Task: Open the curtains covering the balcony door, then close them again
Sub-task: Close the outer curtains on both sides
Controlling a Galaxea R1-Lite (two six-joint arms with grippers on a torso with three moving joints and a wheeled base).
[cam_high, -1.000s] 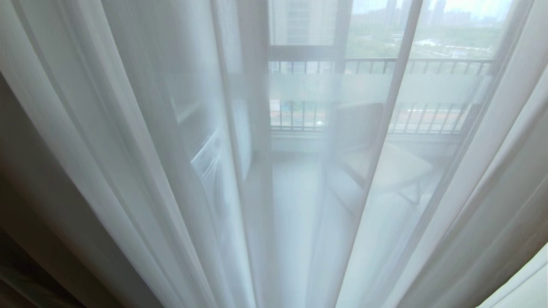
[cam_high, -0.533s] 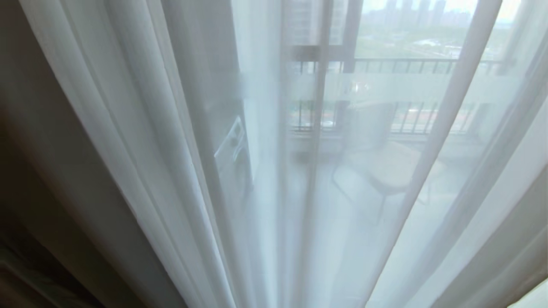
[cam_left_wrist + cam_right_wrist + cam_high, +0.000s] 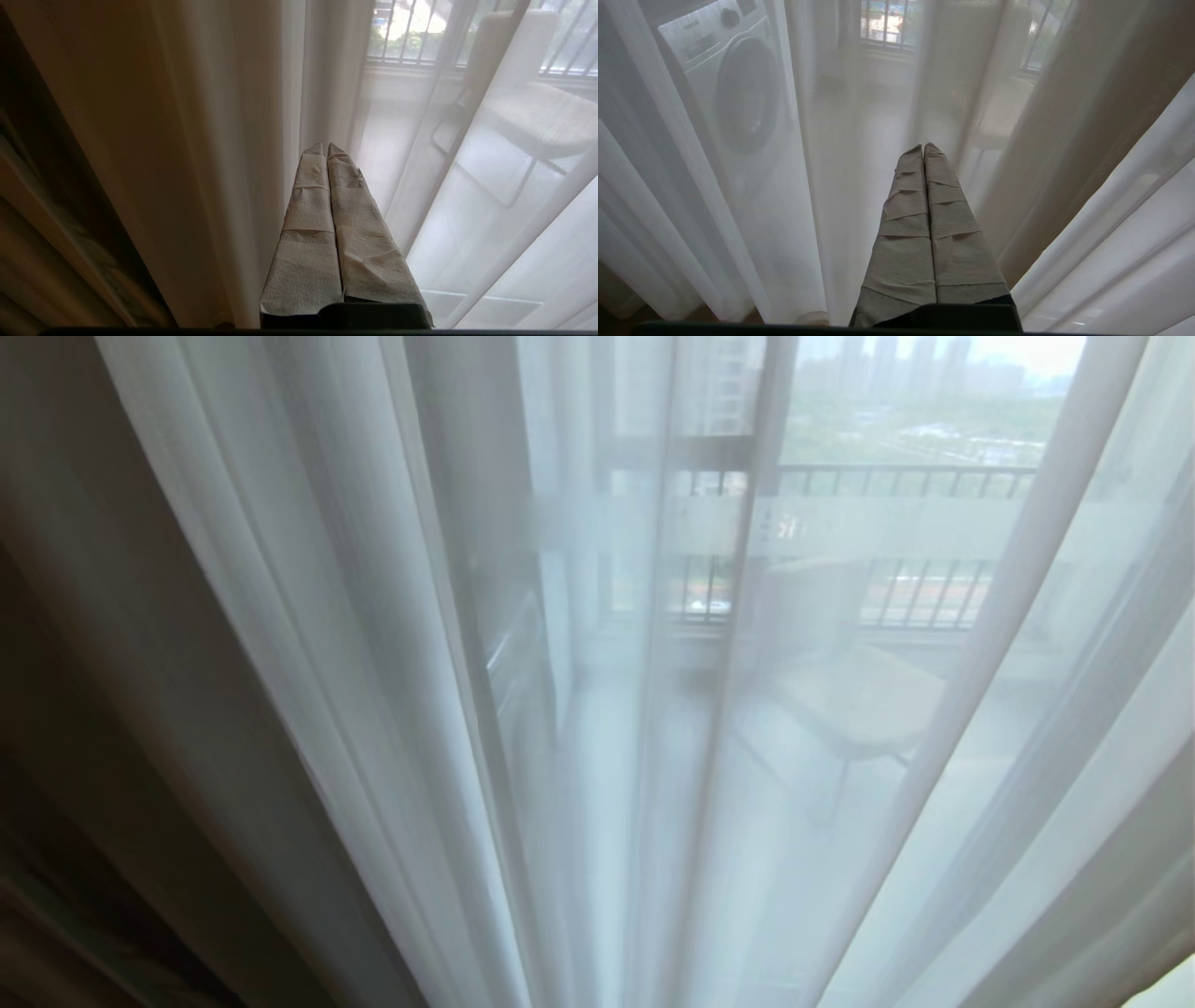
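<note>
thin white sheers (image 3: 373, 663) hang in soft pleats across the balcony door (image 3: 747, 523), a chair (image 3: 859, 700) dim behind. left hand (image 3: 325, 148) and right hand (image 3: 923, 148) clenched, holding nothing, near the folds.

Sheers (image 3: 373, 644): thin translucent white cloth, matt. Drape (image 3: 154, 140): heavier tan woven cloth. Left gripper fingers (image 3: 308, 224): wrapped in creased, rough grey tape. Washing machine (image 3: 733, 88): smooth white casing.

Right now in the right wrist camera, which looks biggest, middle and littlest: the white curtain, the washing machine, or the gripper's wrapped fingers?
1. The white sheer curtain, filling nearly the whole view.
2. The washing machine behind it.
3. The right gripper, fingers shut.

The last two look close in size; the gripper sits nearest the camera, so really it is much smaller.
</note>
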